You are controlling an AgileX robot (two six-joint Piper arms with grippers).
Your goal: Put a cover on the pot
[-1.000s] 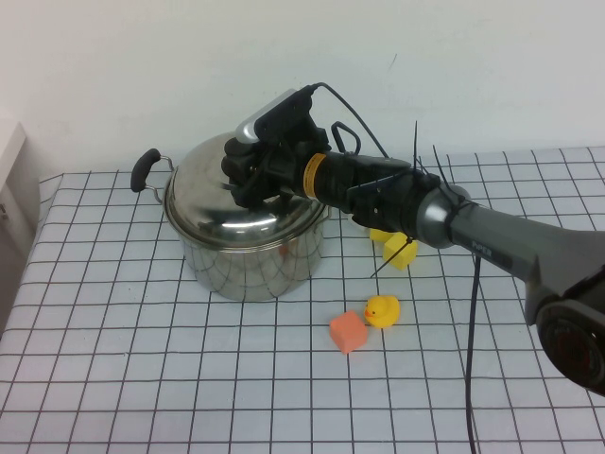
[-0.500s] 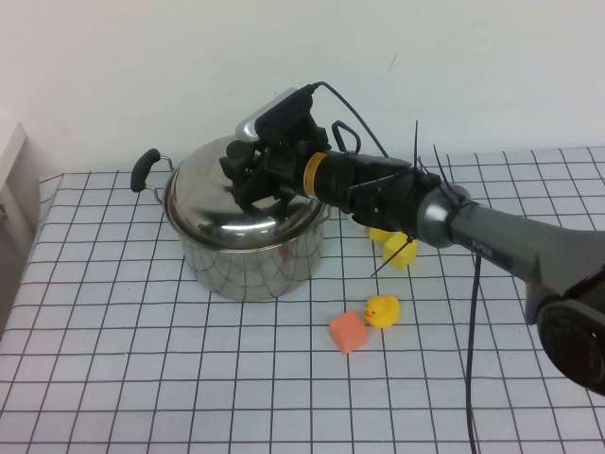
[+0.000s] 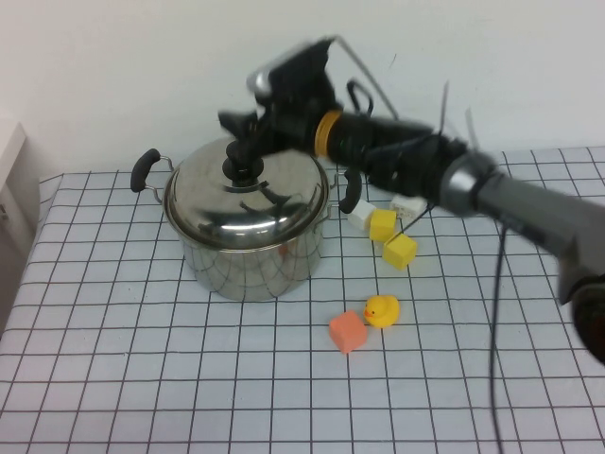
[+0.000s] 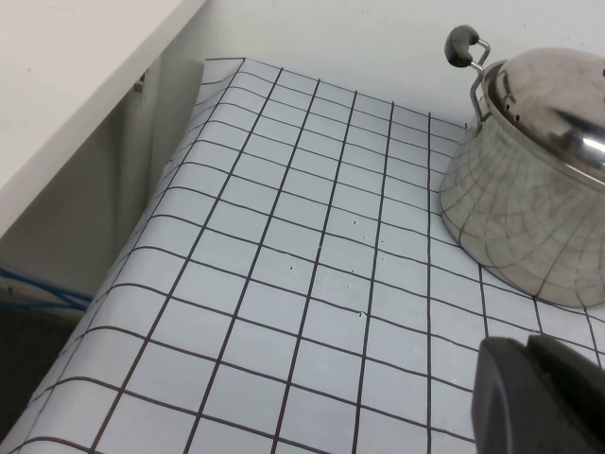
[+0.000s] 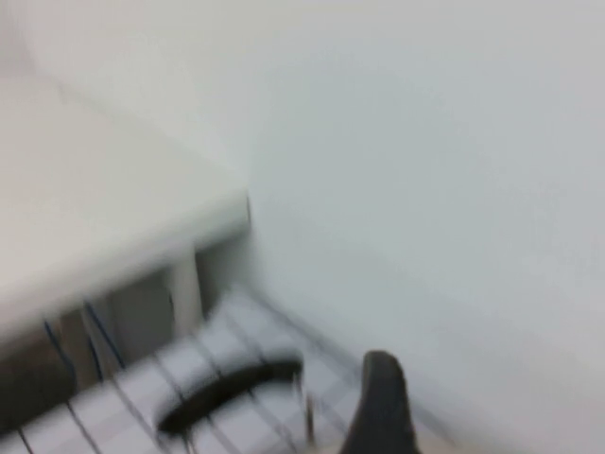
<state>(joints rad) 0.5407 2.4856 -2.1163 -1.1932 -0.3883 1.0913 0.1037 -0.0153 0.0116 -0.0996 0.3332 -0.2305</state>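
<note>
Shiny cylindrical steel pot (image 3: 248,253) sits at about 10 o'clock on the gridded cloth (image 3: 142,378), with the domed lid (image 3: 244,199) and its black knob (image 3: 236,167) seated on it. Right gripper (image 3: 248,128) hangs just above the knob, fingers apart. Left gripper (image 4: 539,397) low, away from the pot, fingers shut.

Your high view looks down from the robot's side, pot (image 3: 246,222) at ten o'clock, left wrist view sits low and near, sharing that pot (image 4: 529,218), right wrist view faces the wall.

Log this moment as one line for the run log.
lid: on pot | right gripper: above knob | left gripper: parked away from pot
</note>
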